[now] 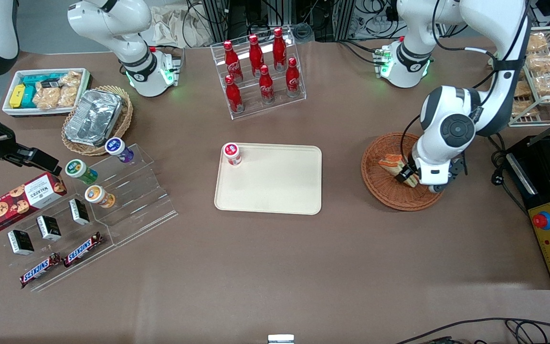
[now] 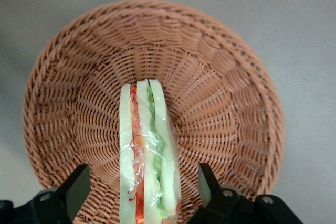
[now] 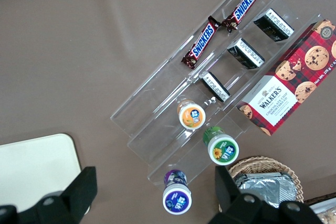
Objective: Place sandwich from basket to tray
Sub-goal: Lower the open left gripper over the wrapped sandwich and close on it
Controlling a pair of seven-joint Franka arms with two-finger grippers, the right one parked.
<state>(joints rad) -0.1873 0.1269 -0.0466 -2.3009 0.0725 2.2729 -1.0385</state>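
Wicker basket | hand open astride sandwich, untouched | sandwich's near end cut off

The gripper body and sandwich end are cropped.

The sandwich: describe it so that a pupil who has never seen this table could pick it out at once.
Start at the cream tray in the table's middle, then look toward the working arm's end to the reddish-brown wicker basket. The sandwich lies in it, between the open gripper's fingers. It is the only wedge of pale bread with orange-red and green filling layers.
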